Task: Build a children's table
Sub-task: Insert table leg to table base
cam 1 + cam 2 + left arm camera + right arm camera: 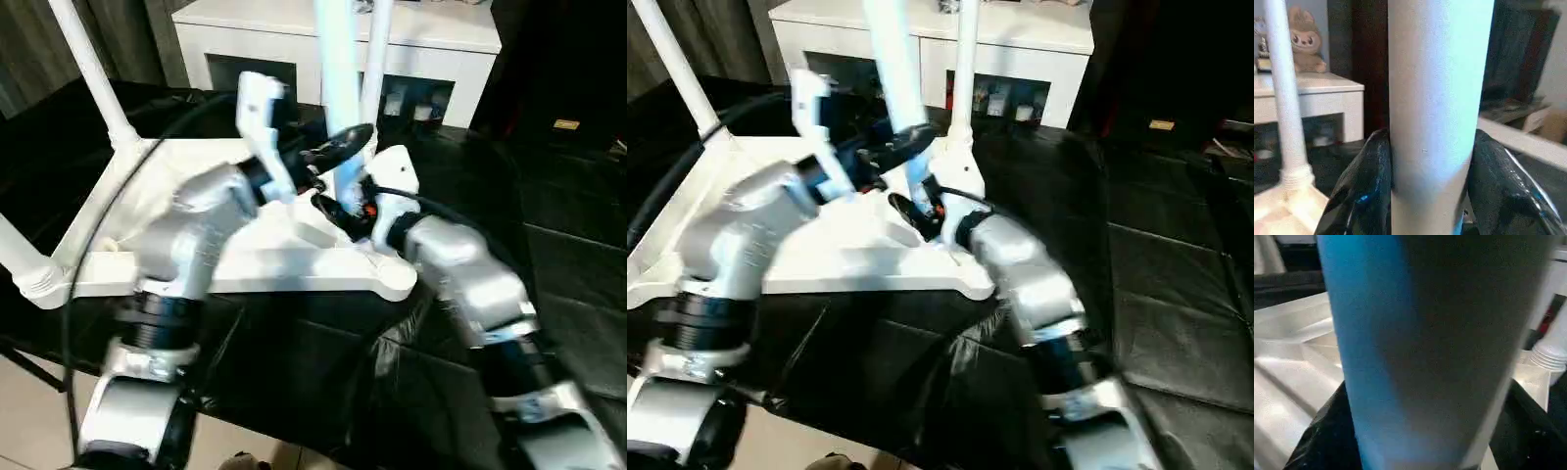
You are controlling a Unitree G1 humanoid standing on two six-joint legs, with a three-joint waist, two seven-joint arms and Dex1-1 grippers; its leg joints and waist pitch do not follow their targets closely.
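The white tabletop (245,264) lies underside up on a black mat. Legs stand in its far left (93,69), near left (20,259) and far right (377,49) corners. A fourth leg (338,59) stands upright over the near right part of the tabletop. My left gripper (338,147) is shut on it, its black fingers (1366,181) pressed against both sides of the leg (1440,98). My right gripper (348,211) sits lower on the same leg (1425,333), close above the ribbed underside (1288,357).
A white cabinet (421,39) with dark compartments stands right behind the tabletop. A plush toy (1303,41) sits on it. The black mat (568,245) stretches off to the right. A black cable (108,215) loops out to the left of my left forearm.
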